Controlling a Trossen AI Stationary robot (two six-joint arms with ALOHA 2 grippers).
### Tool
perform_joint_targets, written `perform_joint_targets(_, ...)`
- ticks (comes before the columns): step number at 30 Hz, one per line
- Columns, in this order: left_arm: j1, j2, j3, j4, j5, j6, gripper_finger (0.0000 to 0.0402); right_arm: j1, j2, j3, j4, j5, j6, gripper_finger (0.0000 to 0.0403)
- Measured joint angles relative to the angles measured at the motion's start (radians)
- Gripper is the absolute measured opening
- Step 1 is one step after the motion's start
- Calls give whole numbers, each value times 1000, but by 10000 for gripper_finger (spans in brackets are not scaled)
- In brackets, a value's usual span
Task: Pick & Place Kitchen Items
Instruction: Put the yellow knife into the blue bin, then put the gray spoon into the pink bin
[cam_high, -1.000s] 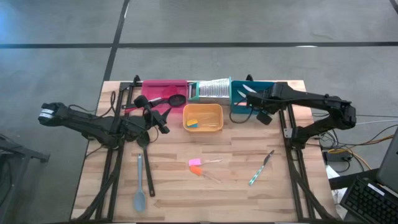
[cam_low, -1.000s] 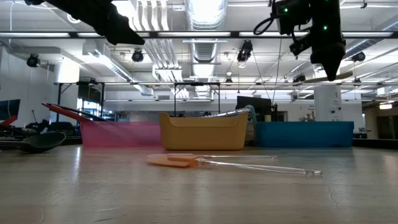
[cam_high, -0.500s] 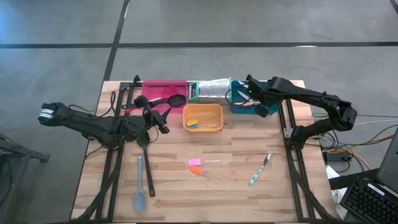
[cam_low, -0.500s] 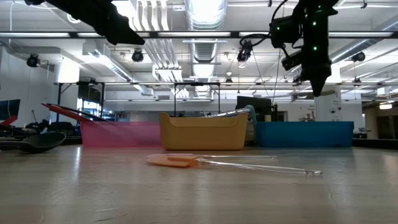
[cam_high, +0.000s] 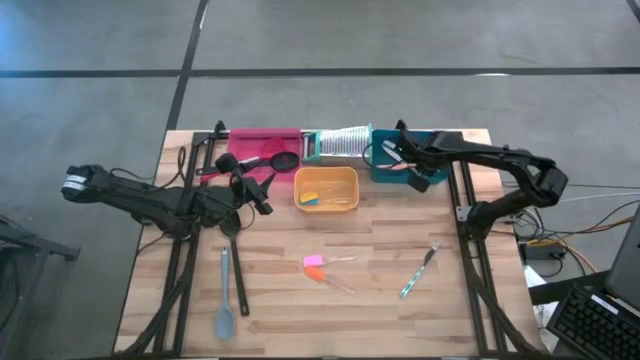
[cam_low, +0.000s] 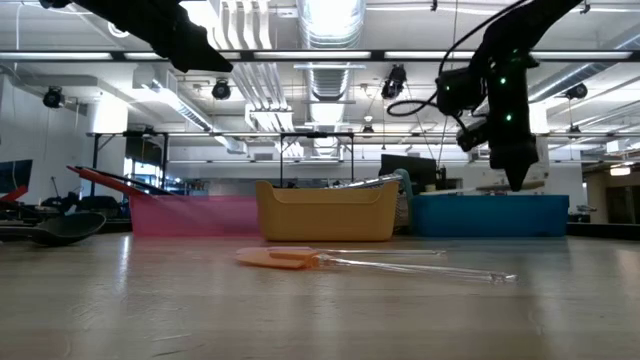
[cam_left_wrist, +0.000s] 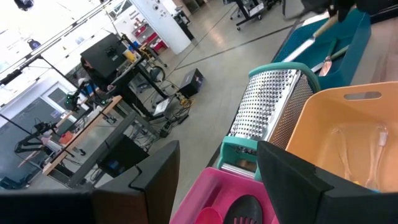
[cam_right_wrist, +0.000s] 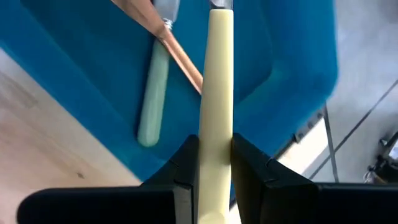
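My right gripper (cam_high: 393, 155) is shut on a cream-handled knife (cam_right_wrist: 215, 74) over the teal tray (cam_high: 428, 140), and stands just above that tray in the low view (cam_low: 517, 175). In the tray lie a green-handled knife (cam_right_wrist: 152, 93) and a copper-coloured utensil (cam_right_wrist: 180, 53). My left gripper (cam_high: 262, 200) is open and empty, held high beside the pink tray (cam_high: 262, 138). A grey-blue spoon (cam_high: 224, 297), pink and orange pieces (cam_high: 314, 265) and a green-handled knife (cam_high: 419, 271) lie flat on the table. My right gripper pinches the knife's cream handle (cam_right_wrist: 215, 124) between its two fingers. The handle runs along the fingers and sticks out ahead of them, blade end toward the teal tray's floor. The fingers point down from above. I cannot tell whether the knife touches the tray.
The orange tray (cam_high: 326, 172) holds small yellow and blue pieces. The pink tray holds a red and a black ladle (cam_high: 280, 160). A silver grater (cam_high: 340, 142) stands between the pink and teal trays. Bare wood lies along the table's near edge.
My right gripper has gone down toward the teal tray with the cream-handled knife and shifted slightly toward the table's left, still shut on it. My left arm has kept still.
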Motion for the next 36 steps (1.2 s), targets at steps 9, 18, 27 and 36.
perform_joint_targets(9, 0, 0, 0, 0, 0, 0, 218, -11, 162, -3, 72, -1, -47, 50)
perform_joint_targets(18, 0, 0, 0, 0, 0, 0, 218, -28, 305, 59, 76, -52, -77, 50)
perform_joint_targets(27, 0, 0, 0, 0, 0, 0, 218, -39, 321, 92, 65, -54, -20, 103)
perform_joint_targets(36, 0, 0, 0, 0, 0, 0, 218, -31, 276, 94, 8, -53, 7, 202)
